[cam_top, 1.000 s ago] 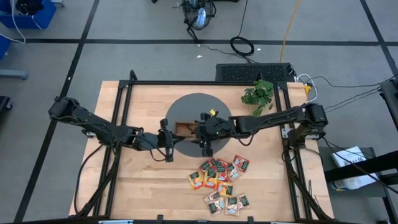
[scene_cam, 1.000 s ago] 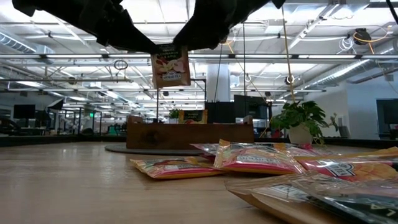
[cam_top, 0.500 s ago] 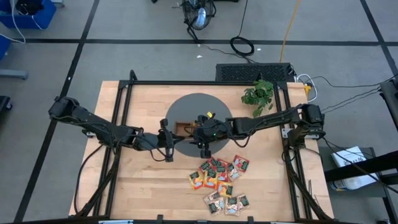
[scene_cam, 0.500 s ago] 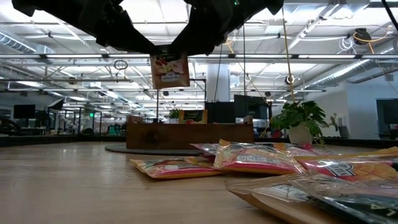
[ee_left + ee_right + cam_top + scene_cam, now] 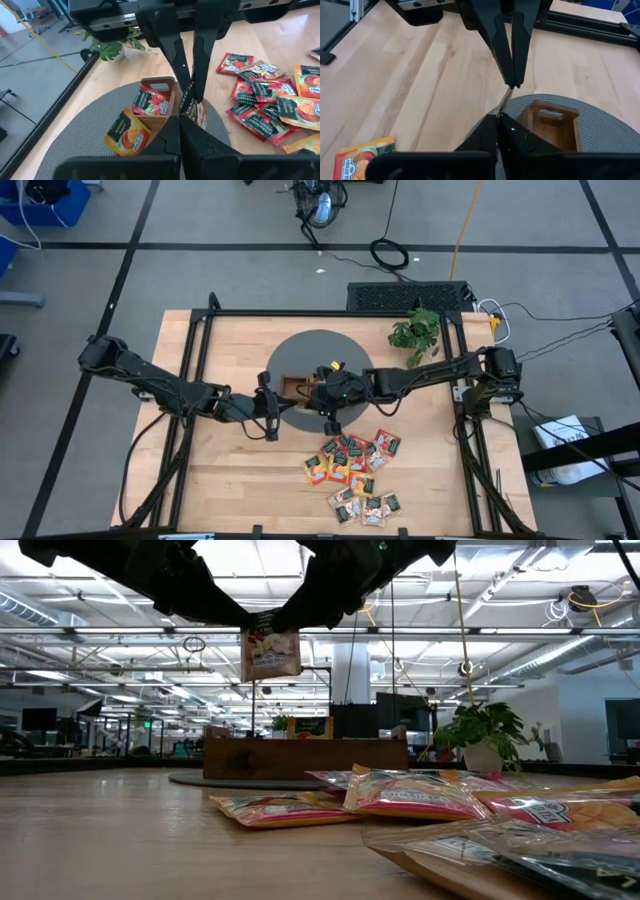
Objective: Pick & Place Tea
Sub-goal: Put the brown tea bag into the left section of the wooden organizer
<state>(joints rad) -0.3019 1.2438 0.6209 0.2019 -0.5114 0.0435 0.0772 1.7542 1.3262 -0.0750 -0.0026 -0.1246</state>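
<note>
Tea sachet [image 5: 270,653]: hangs upright at frame centre, pinched by closed fingers of both left gripper [image 5: 272,418] and right gripper [image 5: 331,421], wooden tray [image 5: 298,386] lower down.

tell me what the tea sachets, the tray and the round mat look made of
Tea sachets: probably foil or plastic-coated paper, glossy; they catch light and show printed labels.
Tray: wood, brown with a smooth finish; grain shows on its walls.
Round mat: seemingly woven fabric or felt, matte grey; fine ribbed texture shows in the left wrist view.
</note>
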